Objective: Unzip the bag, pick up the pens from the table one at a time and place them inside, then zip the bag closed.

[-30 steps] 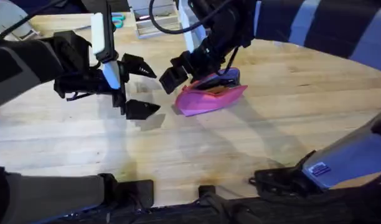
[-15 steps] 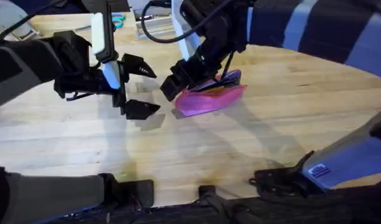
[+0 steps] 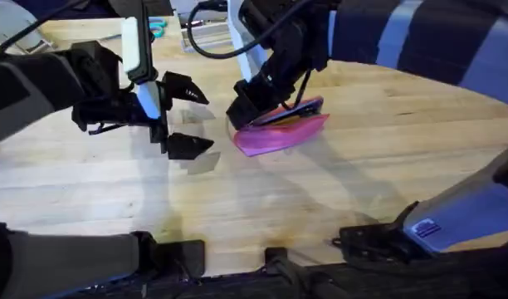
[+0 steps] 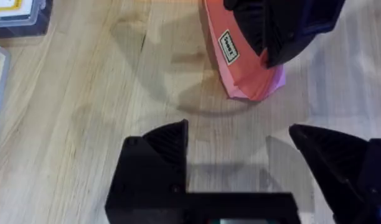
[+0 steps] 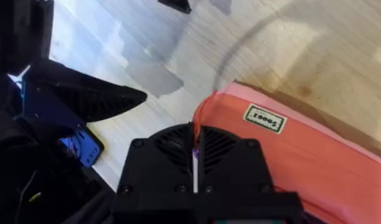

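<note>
- The table [image 3: 362,158], pale joined planks with visible grain, carries the whole scene; a clear plastic box [image 4: 19,15] and blue-handled scissors [image 3: 157,27] sit at its far side, away from the work.
- The bag [image 3: 279,133], a pink pouch with a small white label, lies near the table's middle, one end under the right gripper [image 3: 247,106].
- The right gripper's fingers are pinched together at the pouch's top edge, seemingly on the zipper pull, a grip suited to dragging it along.
- The left gripper [image 3: 188,116] hovers just beside the pouch, fingers spread wide and empty, likely waiting its turn.
</note>
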{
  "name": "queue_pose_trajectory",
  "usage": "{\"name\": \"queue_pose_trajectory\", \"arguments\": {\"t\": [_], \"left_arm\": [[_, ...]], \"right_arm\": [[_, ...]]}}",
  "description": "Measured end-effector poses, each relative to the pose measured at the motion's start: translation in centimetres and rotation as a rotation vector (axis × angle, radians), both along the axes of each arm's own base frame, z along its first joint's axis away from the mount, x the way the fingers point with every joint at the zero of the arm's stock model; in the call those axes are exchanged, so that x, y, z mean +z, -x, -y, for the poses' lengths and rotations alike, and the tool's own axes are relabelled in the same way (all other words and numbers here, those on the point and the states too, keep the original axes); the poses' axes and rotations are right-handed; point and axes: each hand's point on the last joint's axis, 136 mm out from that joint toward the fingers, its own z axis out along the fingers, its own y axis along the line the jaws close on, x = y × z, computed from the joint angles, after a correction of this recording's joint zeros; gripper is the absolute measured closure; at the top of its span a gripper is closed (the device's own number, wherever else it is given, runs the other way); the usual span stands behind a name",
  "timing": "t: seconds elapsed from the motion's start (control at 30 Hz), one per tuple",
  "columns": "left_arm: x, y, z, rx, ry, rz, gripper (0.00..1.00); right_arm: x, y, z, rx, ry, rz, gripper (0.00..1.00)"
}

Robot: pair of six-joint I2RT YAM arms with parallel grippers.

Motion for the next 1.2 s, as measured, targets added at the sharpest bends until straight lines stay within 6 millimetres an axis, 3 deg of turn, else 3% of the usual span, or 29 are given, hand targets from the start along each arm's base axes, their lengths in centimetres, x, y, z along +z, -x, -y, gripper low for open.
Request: {"name": "queue_pose_trajectory", "arguments": {"t": [0.33,0.73,0.97,1.2], "left_arm": [[0.0,0.0,0.0,0.000,0.000,0.000,0.007],[0.5,0.1,0.4,-0.002,0.037,-0.003,0.007],[1.5,0.4,1.2,-0.011,0.109,-0.009,0.007],[1.3,1.3,3.5,-0.092,0.135,-0.033,0.007]], "right_arm": [[0.3,-0.2,-0.1,0.000,-0.002,0.007,0.968],[4.4,-1.9,-1.0,-0.004,-0.032,0.080,0.969],[5.5,-2.5,-1.4,0.010,-0.052,0.116,0.969],[5.5,-2.4,-1.4,0.013,-0.052,0.117,0.968]]}}
